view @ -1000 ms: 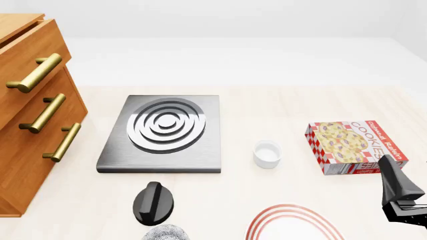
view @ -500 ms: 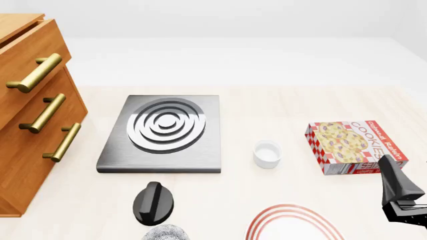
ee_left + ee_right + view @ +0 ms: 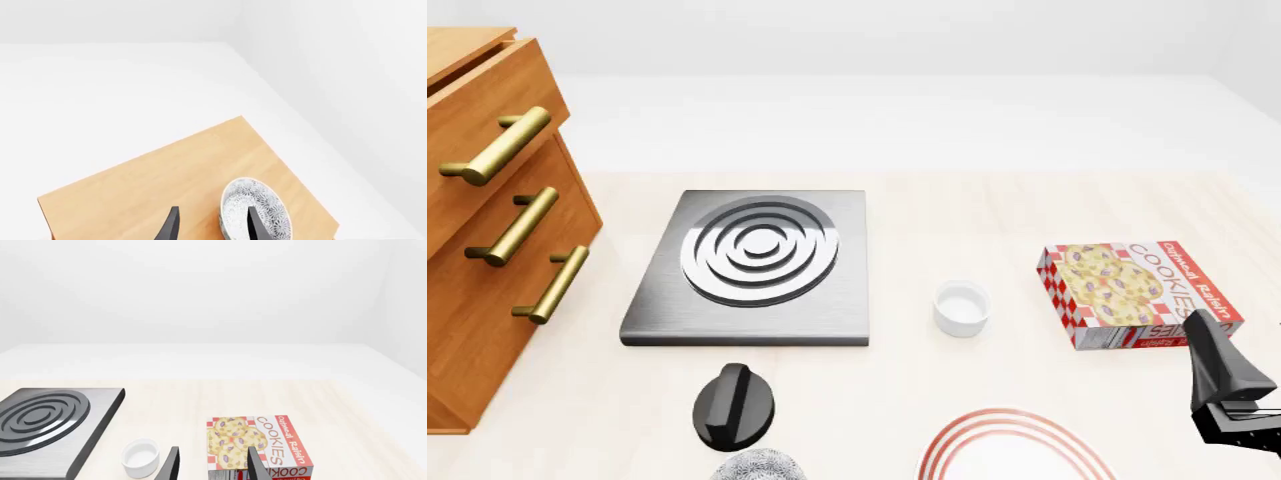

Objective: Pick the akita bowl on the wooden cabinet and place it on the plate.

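Left gripper (image 3: 210, 226) jaws apart, one finger over akita bowl (image 3: 257, 212) resting on wooden cabinet (image 3: 167, 172) top; right gripper (image 3: 210, 465) jaws apart above cookie box (image 3: 257, 442); plate (image 3: 1014, 448) near front edge

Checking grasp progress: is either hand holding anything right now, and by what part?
Nothing is held. The left hand hangs open above the akita bowl on the wooden cabinet; the right hand is open too.

Akita bowl (image 3: 257, 210) grey-white speckled; wooden cabinet (image 3: 487, 230) orange-brown (brass handles).
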`<state>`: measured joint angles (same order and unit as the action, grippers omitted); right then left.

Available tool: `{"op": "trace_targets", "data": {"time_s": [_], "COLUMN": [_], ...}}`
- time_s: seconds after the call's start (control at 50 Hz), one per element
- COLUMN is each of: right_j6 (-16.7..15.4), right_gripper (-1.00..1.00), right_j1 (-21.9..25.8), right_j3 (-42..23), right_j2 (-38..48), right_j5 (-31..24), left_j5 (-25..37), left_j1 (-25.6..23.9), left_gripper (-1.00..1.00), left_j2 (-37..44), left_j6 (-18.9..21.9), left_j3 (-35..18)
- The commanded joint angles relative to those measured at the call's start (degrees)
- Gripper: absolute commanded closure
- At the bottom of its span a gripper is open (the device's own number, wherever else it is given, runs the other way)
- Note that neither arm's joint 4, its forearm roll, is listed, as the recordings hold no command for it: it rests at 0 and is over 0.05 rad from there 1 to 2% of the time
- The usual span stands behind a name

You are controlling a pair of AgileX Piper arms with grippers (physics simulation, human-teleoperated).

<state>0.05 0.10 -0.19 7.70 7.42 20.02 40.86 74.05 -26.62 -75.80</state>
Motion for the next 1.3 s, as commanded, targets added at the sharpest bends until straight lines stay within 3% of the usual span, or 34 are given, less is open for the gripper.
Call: {"op": "trace_targets", "data": {"time_s": [0.02, 1.3], "right_j6": [0.00, 0.00], "right_gripper": [-1.00, -1.00], "right_j1": [0.00, 0.00], "right_j3": [0.00, 0.00], "right_j2": [0.00, 0.00], "right_j5": [0.00, 0.00], "left_j5": [-0.26, -3.51], "left_j1": [-0.09, -2.93], "left_gripper": [-1.00, -1.00], "left_j2": [0.85, 4.14], "left_j6": [0.30, 3.12], "left_j3": [-0.31, 1.42]}}
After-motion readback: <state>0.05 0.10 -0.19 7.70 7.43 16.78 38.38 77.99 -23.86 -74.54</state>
